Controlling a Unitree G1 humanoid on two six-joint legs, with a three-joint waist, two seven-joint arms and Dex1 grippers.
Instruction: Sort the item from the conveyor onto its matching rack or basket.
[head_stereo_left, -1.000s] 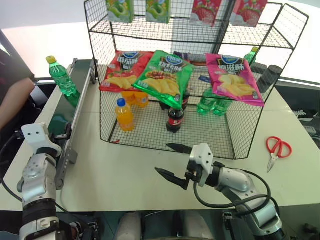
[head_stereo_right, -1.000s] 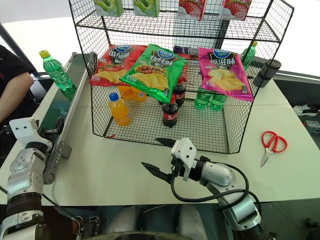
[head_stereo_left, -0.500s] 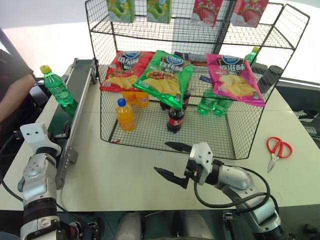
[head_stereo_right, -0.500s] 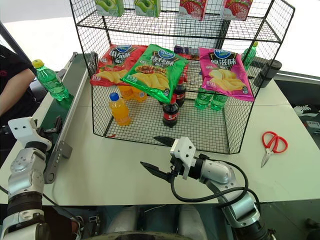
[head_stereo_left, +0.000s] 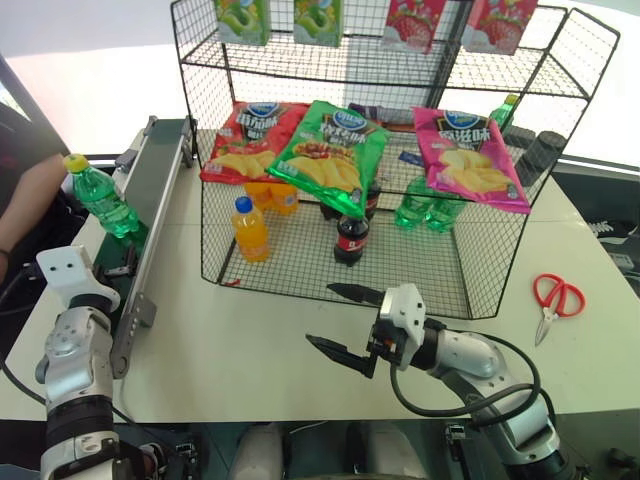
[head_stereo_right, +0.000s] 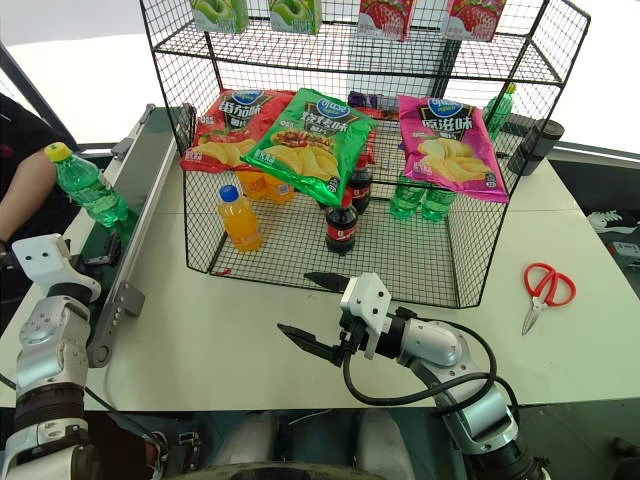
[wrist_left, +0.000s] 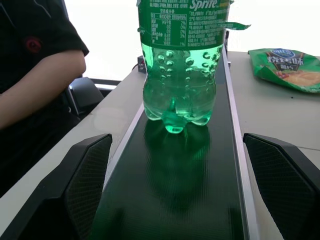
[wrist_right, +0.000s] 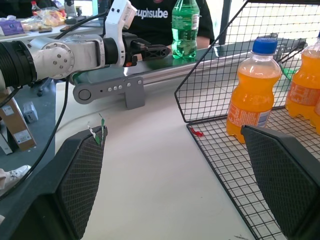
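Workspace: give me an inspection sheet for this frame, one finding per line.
Surface: pale table; conveyor along its left edge.
Job's things: green bottle upright on the belt; basket holds orange, cola and green bottles.
Clutter: red scissors at right; chip bags on the rack shelf.
Grippers: left gripper open, facing the bottle; right gripper open over the table.
Cables: black cable along the right arm.
Surroundings: a person's arm beside the conveyor.
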